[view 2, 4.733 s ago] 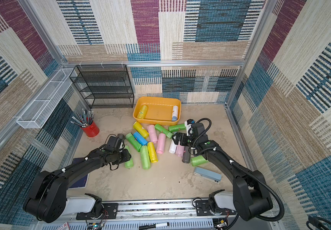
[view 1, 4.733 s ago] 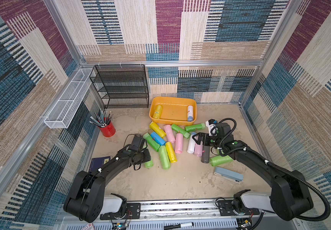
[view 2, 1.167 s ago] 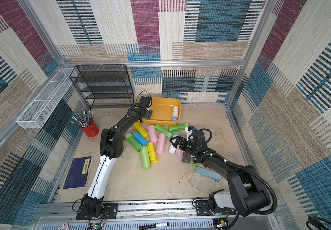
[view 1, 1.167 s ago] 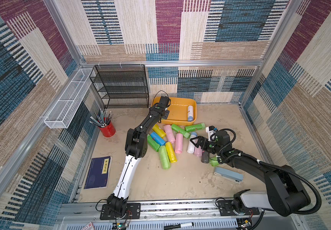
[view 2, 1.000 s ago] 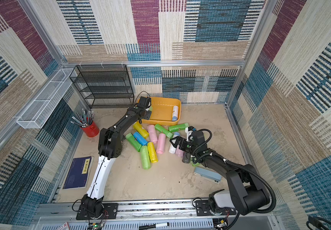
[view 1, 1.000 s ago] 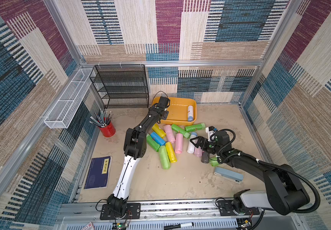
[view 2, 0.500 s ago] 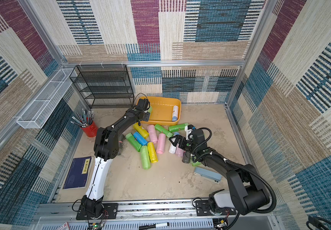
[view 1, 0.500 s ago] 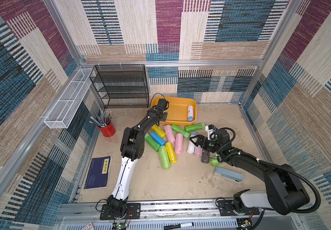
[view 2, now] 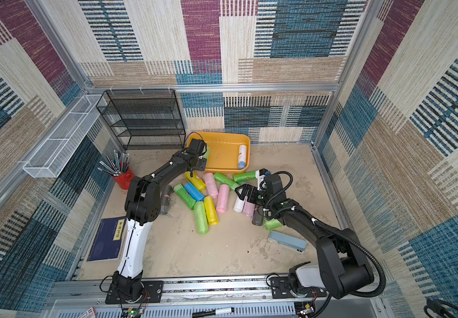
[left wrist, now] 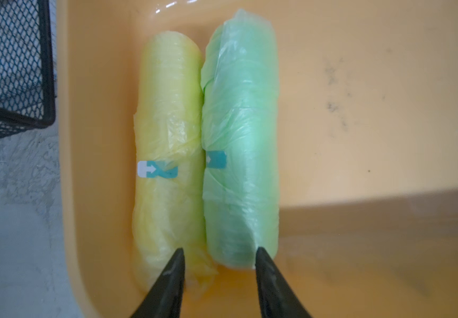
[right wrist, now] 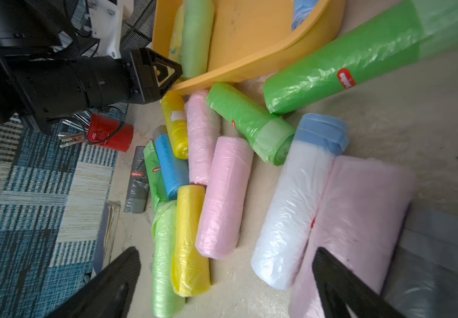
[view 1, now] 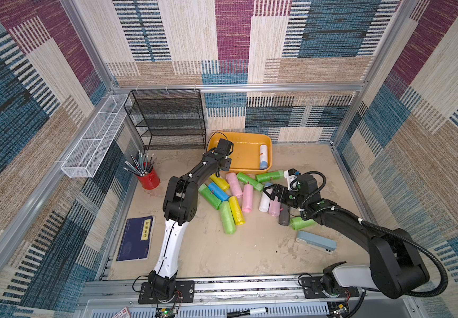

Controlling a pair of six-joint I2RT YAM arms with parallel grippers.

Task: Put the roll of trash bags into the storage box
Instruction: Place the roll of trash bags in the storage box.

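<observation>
Behind the left arm (view 1: pixel 203 170), storage box (view 1: pixel 245 154) corner hides

Both top views hang high over the front edge of the tabletop (view 1: pixel 250 256), looking steeply down at nearly the same whole scene. The left wrist camera sits very close above the storage box (left wrist: pixel 360 82), past the left gripper (left wrist: pixel 219 249). The right wrist camera looks low across the rolls (right wrist: pixel 222 192), past the right gripper (right wrist: pixel 225 250), toward that same box.
</observation>
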